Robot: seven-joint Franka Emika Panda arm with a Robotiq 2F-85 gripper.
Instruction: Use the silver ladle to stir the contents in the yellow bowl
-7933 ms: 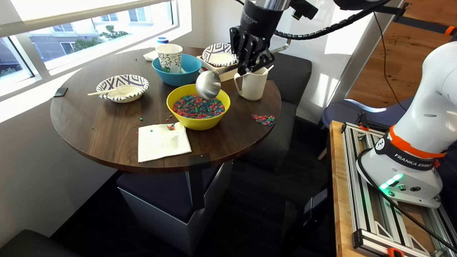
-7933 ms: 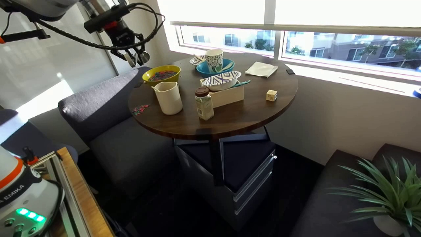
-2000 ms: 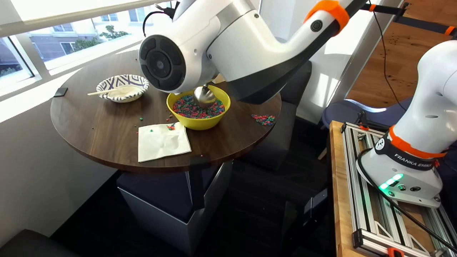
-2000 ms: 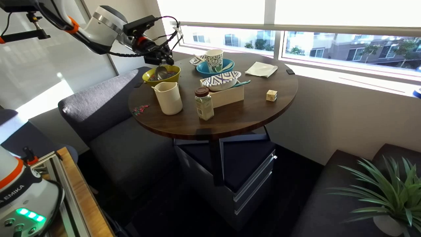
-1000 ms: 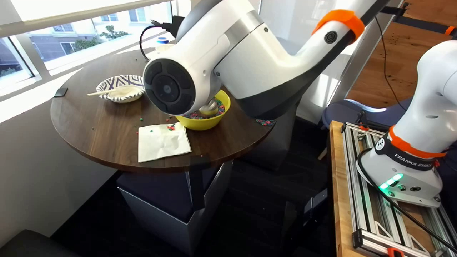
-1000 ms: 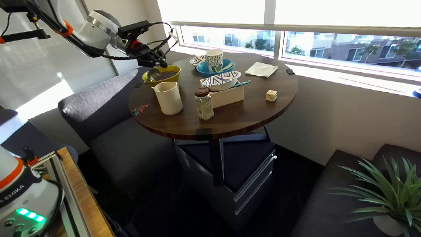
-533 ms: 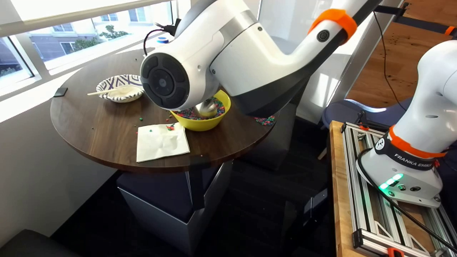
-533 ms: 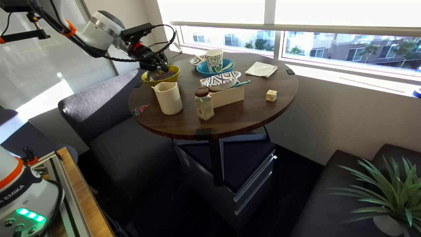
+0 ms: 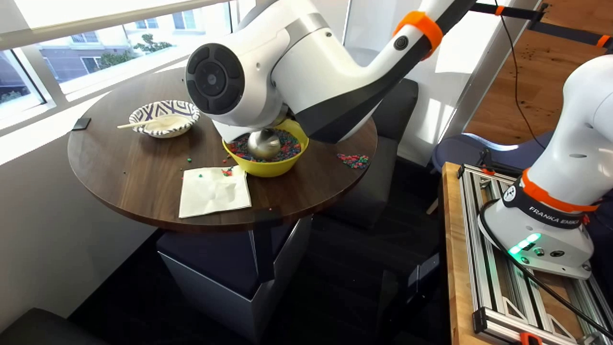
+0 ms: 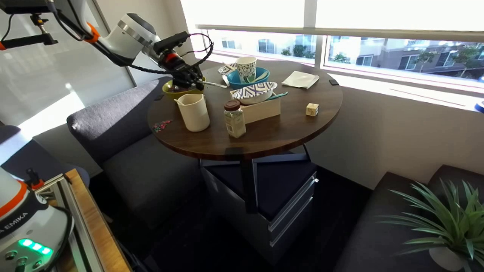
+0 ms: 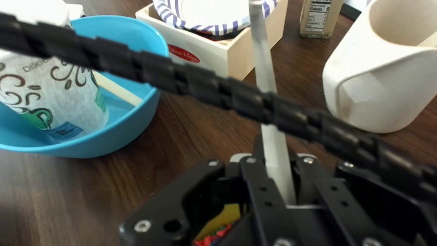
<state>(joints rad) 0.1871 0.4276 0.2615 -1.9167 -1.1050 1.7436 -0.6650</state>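
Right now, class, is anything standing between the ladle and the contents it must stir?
Nothing visible: the claw grips the silver ladle, whose scoop sits inside the yellow bowl with the contents showing around it.

The arm (image 9: 321,72) slants down from the top edge in an exterior view, round wrist joint (image 9: 214,79) kinda left of upper centre. Wrist view's got the gripper (image 11: 278,164) bottom right, jaws clamped in close.

In the wrist view, blocked ahead-left of the pincer (image 11: 275,164) by blue bowl (image 11: 136,123) and cup (image 11: 61,99), ahead by box (image 11: 208,60), ahead-right by jug (image 11: 375,90), below by yellow bowl (image 11: 225,215). Passable directly left over bare surface (image 11: 85,191); just ahead, limited to a gap crossed by ladle (image 11: 261,58) and cable (image 11: 218,89).
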